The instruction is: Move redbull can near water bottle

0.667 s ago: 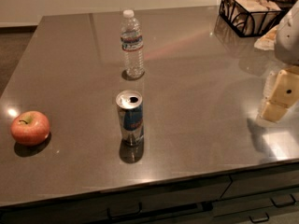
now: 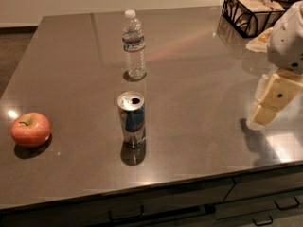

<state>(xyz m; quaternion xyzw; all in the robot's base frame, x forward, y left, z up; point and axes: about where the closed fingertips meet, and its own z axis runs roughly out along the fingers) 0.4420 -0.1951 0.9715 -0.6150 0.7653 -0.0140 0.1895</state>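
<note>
The redbull can [image 2: 132, 119] stands upright near the middle front of the brown countertop [image 2: 199, 79], blue and silver with its open silver top showing. The water bottle [image 2: 134, 44] stands upright behind it, clear with a white cap and a blue-and-red label; a gap of about one can height lies between them. My gripper [image 2: 271, 100] hangs at the right edge of the view, well above the counter, well to the right of the can and touching nothing.
A red apple [image 2: 31, 129] lies at the front left of the counter. A black wire basket [image 2: 251, 11] with pale contents stands at the back right, with one finger of my gripper beside it. Drawer fronts with handles run below the counter's front edge.
My gripper has edged slightly to the left. The can, bottle and apple have not moved.
</note>
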